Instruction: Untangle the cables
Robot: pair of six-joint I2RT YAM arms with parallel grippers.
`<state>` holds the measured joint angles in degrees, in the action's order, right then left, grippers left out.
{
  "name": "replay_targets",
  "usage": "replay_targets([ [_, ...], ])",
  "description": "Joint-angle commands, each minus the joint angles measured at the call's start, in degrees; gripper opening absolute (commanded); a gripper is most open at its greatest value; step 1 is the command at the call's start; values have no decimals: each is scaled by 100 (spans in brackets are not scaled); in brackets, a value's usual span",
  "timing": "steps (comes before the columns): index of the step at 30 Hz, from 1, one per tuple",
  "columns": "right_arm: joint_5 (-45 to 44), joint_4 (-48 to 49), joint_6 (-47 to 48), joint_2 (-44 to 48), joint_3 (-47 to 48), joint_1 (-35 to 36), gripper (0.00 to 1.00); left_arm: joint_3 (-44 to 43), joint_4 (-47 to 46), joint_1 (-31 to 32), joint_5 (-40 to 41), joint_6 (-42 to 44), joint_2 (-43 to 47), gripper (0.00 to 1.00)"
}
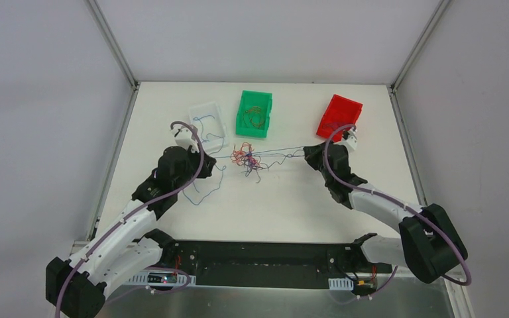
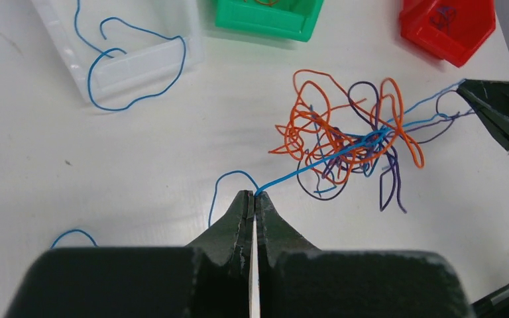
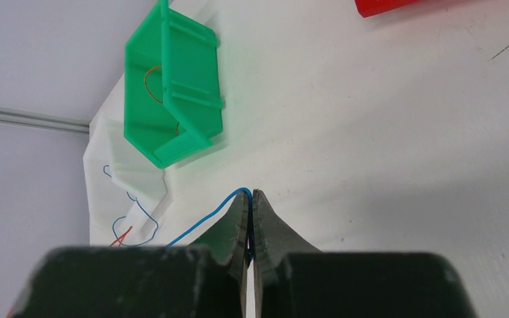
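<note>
On the white desk point(image 1: 291, 205), between the two arms, the cables point(image 1: 246, 159) are bunched in a small knot of orange, blue and purple wire. A blue strand point(image 2: 318, 165) is pinched in the closed tip of the left hand point(image 2: 254, 197) and is pulled straight to the knot. The right hand point(image 3: 250, 195) is shut tight on more of the cables, a blue one and a purple one.

From above, both tips are too small to be made out well, so the pinching is shown only by the wrist views. The knot is shown whole in the left wrist view, but almost nothing of it is shown in the right wrist view.

Behind the knot, a clear bin point(image 1: 209, 122), a green bin point(image 1: 254, 112) and a red bin point(image 1: 339, 116) are lined up. Blue wire is seen in and across the clear bin, and a thin brownish loop in the green one. What lies in the red bin cannot be told. A loose blue wire point(image 1: 202, 192) is seen beside the left arm.
</note>
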<state>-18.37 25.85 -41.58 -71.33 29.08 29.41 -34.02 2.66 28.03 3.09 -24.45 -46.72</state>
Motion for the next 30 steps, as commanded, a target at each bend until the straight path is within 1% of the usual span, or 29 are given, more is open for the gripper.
replay_targets([
  [1, -1024, -274, -55, 244, -104, -207, 0, -50, 705, -131, 1669, -773, 305, 0],
  [4, -1349, -417, -225, 392, -164, -237, 0, 17, 1008, -148, 2240, -1177, 505, 0],
  [8, -1843, -463, -580, 541, -314, -249, 0, 63, 1347, -149, 2717, -1603, 663, 0],
  [12, -2329, -736, -957, 626, -343, -252, 0, 77, 1595, -149, 3097, -1873, 786, 0],
  [16, -2457, -941, -1116, 668, -302, -249, 0, 49, 1795, -149, 3288, -2071, 867, 0],
  [18, -2178, -903, -867, 648, -232, -256, 0, 32, 1778, -151, 3201, -1998, 872, 0],
  [19, -1915, -865, -616, 642, -164, -250, 1, 28, 1686, -149, 3032, -1890, 848, 0],
  [20, -1504, -777, -308, 620, -64, -253, 5, 19, 1546, -149, 2789, -1715, 811, 0],
  [21, -1058, -613, 40, 586, -12, -252, 8, 23, 1312, -149, 2387, -1428, 764, 0],
  [22, -561, -407, 341, 540, 27, -244, 13, 24, 1079, -149, 1761, -1138, 713, 0],
  [23, -135, -213, 543, 471, 31, -236, 20, 3, 822, -149, 1251, -895, 631, 0],
  [25, 445, 282, 739, 344, -58, -181, 36, -102, 471, -149, 237, -500, 428, 0],
  [27, 836, 701, 847, 189, -110, -135, 46, -353, 403, -149, -505, -355, 162, 0],
  [28, 1018, 764, 878, 113, -71, -122, 49, -471, 394, -149, -813, -279, 22, 0],
  [30, 1284, 779, 1005, 17, 47, -48, 51, -682, 389, -139, -1344, -226, -197, 0],
])
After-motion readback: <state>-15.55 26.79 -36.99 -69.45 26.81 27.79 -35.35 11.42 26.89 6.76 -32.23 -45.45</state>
